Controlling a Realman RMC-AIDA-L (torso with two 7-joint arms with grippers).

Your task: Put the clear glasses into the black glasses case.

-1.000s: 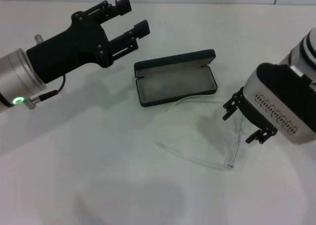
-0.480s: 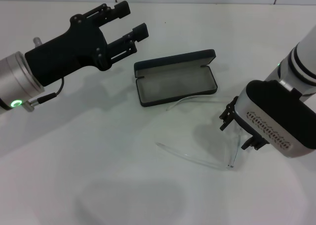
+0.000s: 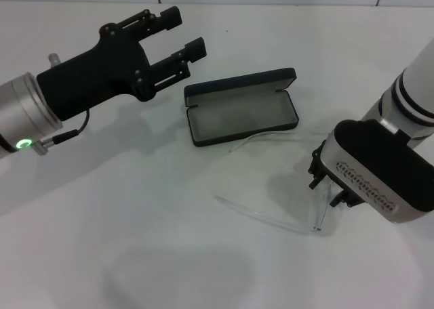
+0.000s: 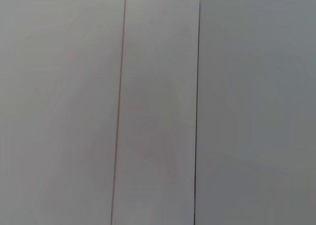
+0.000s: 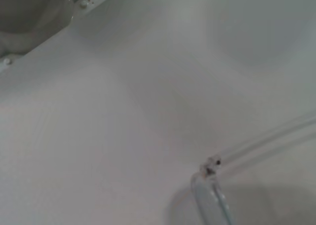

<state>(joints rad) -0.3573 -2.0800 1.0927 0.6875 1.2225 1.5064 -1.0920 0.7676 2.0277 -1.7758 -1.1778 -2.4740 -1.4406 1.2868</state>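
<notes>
White tabletop point(image 3: 102, 241) all round, with the black glasses case point(image 3: 241, 107) lying open on it, grey lining up. I've brought the right pincer point(image 3: 327, 185) lower over the last second, onto the lens end of the clear glasses point(image 3: 271, 217), which lie just in front of the case; whether it has closed I cannot tell. The left pincer point(image 3: 178, 32) hangs open beside the case's far-left corner. Pickup looks imminent.

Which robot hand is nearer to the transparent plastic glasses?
The right hand, directly over the lens of the transparent plastic glasses. The left hand hovers far off, beyond the open black case.
</notes>
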